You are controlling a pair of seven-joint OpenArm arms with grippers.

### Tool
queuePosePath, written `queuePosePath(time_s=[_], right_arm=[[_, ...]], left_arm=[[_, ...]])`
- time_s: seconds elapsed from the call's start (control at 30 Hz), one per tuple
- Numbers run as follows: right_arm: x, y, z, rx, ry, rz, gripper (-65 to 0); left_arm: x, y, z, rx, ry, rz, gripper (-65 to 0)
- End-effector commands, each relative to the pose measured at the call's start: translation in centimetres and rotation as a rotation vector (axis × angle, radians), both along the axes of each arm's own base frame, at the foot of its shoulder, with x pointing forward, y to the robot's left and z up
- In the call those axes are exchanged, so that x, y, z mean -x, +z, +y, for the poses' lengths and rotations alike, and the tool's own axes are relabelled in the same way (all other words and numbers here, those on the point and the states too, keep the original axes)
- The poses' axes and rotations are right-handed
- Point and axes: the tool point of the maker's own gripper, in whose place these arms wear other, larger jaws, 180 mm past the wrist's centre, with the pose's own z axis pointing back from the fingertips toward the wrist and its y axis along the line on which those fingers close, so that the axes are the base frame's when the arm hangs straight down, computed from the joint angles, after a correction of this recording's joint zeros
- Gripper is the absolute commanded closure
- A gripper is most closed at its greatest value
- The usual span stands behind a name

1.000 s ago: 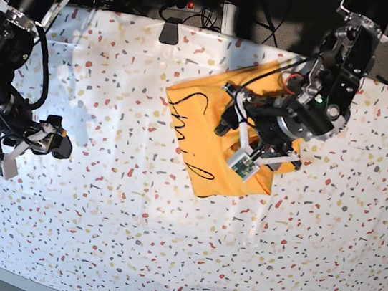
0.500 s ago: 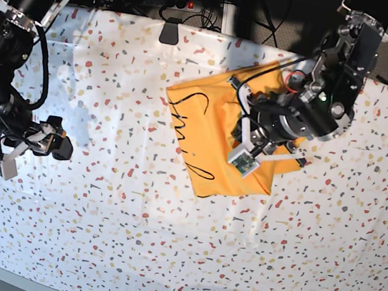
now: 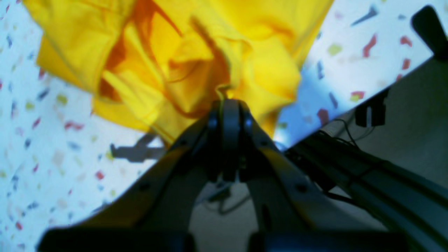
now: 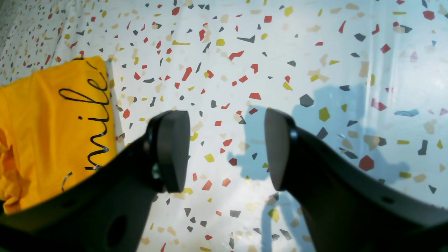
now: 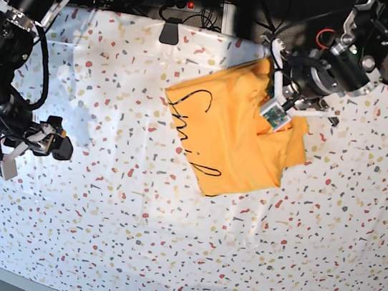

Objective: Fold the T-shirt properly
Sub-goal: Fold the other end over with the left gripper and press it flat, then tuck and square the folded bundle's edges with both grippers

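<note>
The mustard T-shirt (image 5: 228,136) lies bunched at the table's back right, with black script along its left edge. My left gripper (image 5: 271,61) is at the shirt's far corner. In the left wrist view it (image 3: 225,103) is shut on a pinch of crumpled yellow fabric (image 3: 196,59), lifted off the cloth. My right gripper (image 5: 5,159) hangs over the table's left side, far from the shirt. In the right wrist view it (image 4: 224,150) is open and empty, and the shirt (image 4: 42,133) with its script lies off to its left.
A white speckled tablecloth (image 5: 130,238) covers the table. A black clamp (image 5: 170,32) sits at the back edge, with cables and a power strip (image 5: 178,3) behind. The table's far edge (image 3: 350,108) is just past the left gripper.
My left gripper has moved from over the shirt's middle to its far right corner, pulling fabric up with it. About as much of the script shows as before. The right arm has not moved.
</note>
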Motion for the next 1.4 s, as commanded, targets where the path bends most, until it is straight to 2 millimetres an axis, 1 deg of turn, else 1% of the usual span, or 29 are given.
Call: queuePosePath(time_s=[0.0,0.07,0.13,0.2,0.33,0.37,0.43,0.47,0.5,0.53,0.6,0.67,0.73,0.83,0.93,1.03,1.1,1.23,1.33,1.37], right_arm=[[-0.9,1.9,-0.2,0.004,0.007,-0.063,-32.4],[-0.9,1.9,-0.2,0.005,0.007,-0.063,-32.4],[-0.9,1.9,-0.2,0.004,0.008,-0.062,-32.4],[-0.9,1.9,-0.2,0.005,0.008,-0.062,-32.4],[-0.8,1.9,-0.2,0.006,0.008,-0.058,-32.4],[-0.8,1.9,-0.2,0.006,0.008,-0.058,-32.5],[-0.8,1.9,-0.2,0.005,0.009,-0.059,-32.4],[-0.8,1.9,-0.2,0.005,0.009,-0.059,-32.4],[-0.8,1.9,-0.1,0.004,0.009,-0.059,-32.4],[-0.8,1.9,-0.1,0.000,0.011,-0.062,-32.4],[-0.8,1.9,-0.1,-0.001,0.011,-0.062,-32.4],[-0.8,1.9,-0.1,-0.001,0.011,-0.061,-32.4],[-0.8,1.9,-0.1,-0.001,0.011,-0.061,-32.4],[-0.8,1.9,-0.1,0.000,0.011,-0.060,-32.4],[-0.8,1.9,-0.1,0.000,0.011,-0.059,-32.4],[-0.8,1.9,-0.1,-0.001,0.012,-0.060,-32.5],[-0.8,1.9,-0.1,0.000,0.011,-0.060,-32.4],[-0.8,2.1,0.3,-0.019,0.020,-0.066,-32.5],[-0.9,2.4,0.9,-0.054,0.035,-0.079,-32.4],[-0.8,2.6,1.4,-0.080,0.047,-0.085,-32.5]], left_arm=[[-0.7,1.2,0.2,-0.009,0.008,-0.055,0.0],[-1.3,1.4,1.0,-0.049,0.035,-0.085,0.0],[-1.4,1.4,1.4,-0.067,0.040,-0.095,0.0],[-1.1,1.3,1.3,-0.064,0.039,-0.085,0.0],[0.5,0.3,1.2,-0.058,0.037,-0.044,0.0],[0.9,0.0,1.2,-0.057,0.036,-0.032,-3.0],[1.6,-0.4,1.1,-0.055,0.035,-0.016,-17.4],[1.8,-0.5,1.2,-0.058,0.036,-0.017,-23.7],[1.9,-0.6,1.3,-0.064,0.037,-0.020,-28.6],[2.0,-0.7,1.5,-0.078,0.039,-0.024,-32.4],[1.9,-0.8,1.9,-0.100,0.047,-0.029,-36.4],[1.6,-0.7,2.4,-0.111,0.086,-0.040,-36.8],[0.9,-0.5,3.6,-0.158,0.139,-0.067,-36.8],[0.0,-0.1,6.5,-0.289,0.235,-0.127,-36.8],[-1.0,1.2,9.6,-0.403,0.366,-0.213,-36.8],[-1.5,2.3,11.5,-0.466,0.463,-0.274,-36.8],[-1.6,2.5,11.9,-0.476,0.487,-0.287,-36.8],[-1.7,2.6,11.8,-0.469,0.486,-0.295,-36.8],[-3.0,3.7,10.9,-0.413,0.469,-0.391,-36.8],[-3.5,4.3,10.6,-0.390,0.465,-0.431,-36.8]])
